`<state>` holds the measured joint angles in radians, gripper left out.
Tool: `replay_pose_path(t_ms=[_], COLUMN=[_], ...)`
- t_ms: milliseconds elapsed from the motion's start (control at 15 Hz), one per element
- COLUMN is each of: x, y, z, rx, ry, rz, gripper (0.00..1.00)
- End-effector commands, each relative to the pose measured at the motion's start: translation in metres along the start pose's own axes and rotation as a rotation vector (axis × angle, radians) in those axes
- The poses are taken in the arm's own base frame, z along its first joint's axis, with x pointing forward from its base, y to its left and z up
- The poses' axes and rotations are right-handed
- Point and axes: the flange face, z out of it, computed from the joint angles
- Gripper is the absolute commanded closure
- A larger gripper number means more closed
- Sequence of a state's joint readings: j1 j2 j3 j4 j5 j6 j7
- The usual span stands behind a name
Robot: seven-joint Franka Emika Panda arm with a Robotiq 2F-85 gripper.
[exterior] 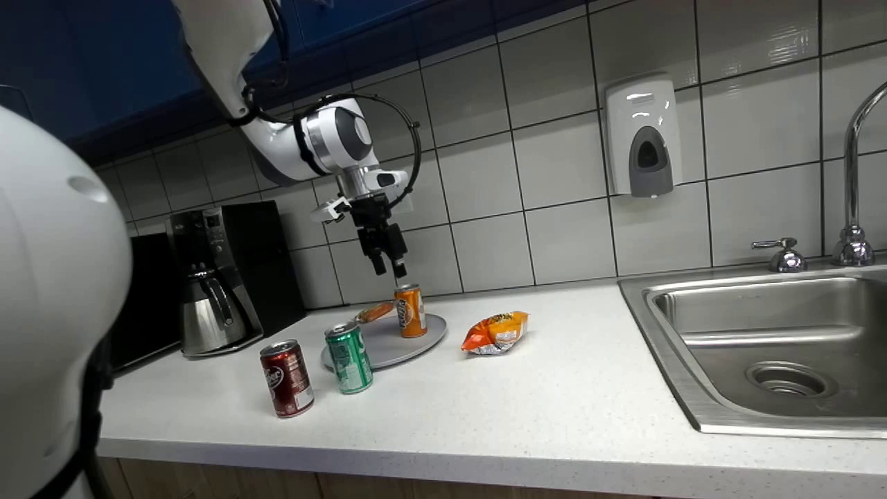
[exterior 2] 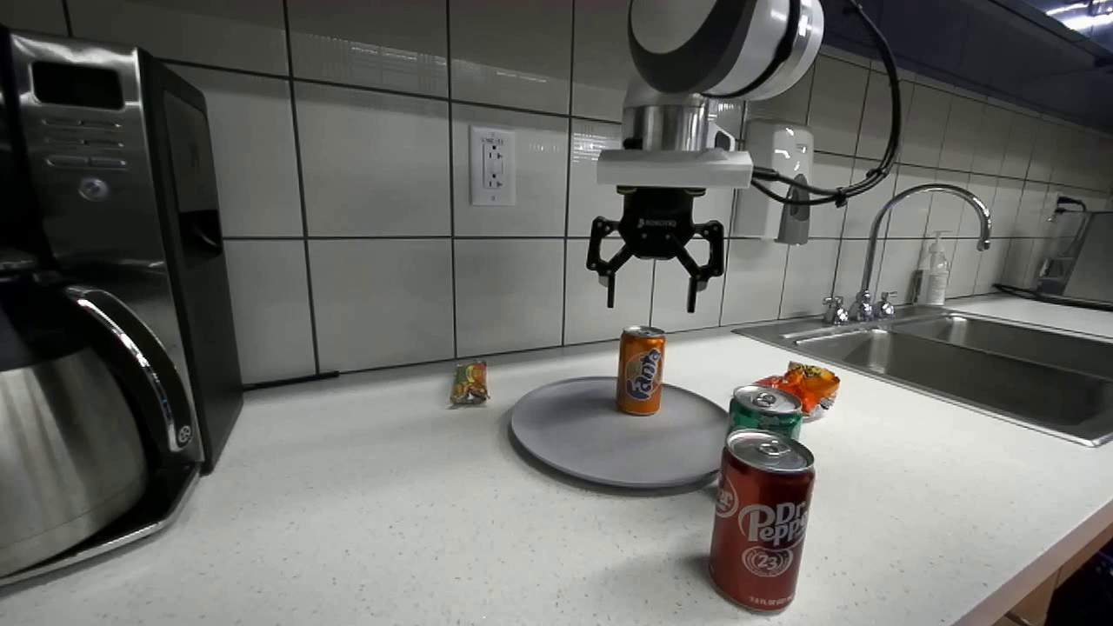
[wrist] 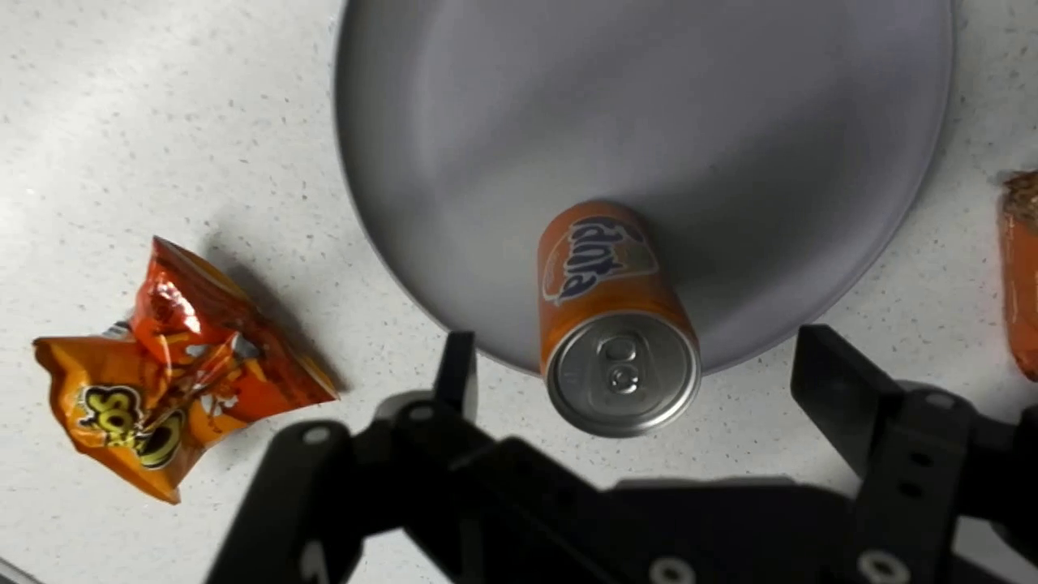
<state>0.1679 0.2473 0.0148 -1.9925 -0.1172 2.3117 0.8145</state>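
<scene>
My gripper [exterior 2: 651, 306] is open and empty. It hangs above an orange Fanta can [exterior 2: 641, 372], apart from it; it also shows in an exterior view [exterior: 389, 272]. The can stands upright on a round grey plate [exterior 2: 574, 435], near its wall-side edge. In the wrist view the can [wrist: 604, 276] lies between the two fingertips [wrist: 635, 334], over the plate [wrist: 649, 97]. A green can [exterior: 350, 359] stands upright by the plate's edge, and a dark red Dr Pepper can [exterior: 287, 380] stands beside it. In an exterior view the Dr Pepper can [exterior 2: 761, 530] partly hides the green can [exterior 2: 765, 402].
An orange-red snack bag [exterior: 495, 333] lies between plate and sink [exterior: 637, 333]. A small packet [exterior 2: 470, 384] lies at the plate's opposite side, near the wall. A coffee maker [exterior 2: 200, 287] stands at the counter's end. A soap dispenser [exterior: 644, 138] hangs on the tiled wall.
</scene>
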Motion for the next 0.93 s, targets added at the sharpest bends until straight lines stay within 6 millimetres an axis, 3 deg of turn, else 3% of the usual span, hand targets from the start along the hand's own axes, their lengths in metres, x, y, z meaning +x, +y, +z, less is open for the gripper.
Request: replay_pose_path(t_ms=[0,867], x=[-0.022,-0.079], y=[0.016,0.034], z=[-0.015,-0.017], rx=[-0.013,-0.089], ry=[-0.045,-0.134], rz=[-0.053,-0.126], gripper=[0.0,0.0])
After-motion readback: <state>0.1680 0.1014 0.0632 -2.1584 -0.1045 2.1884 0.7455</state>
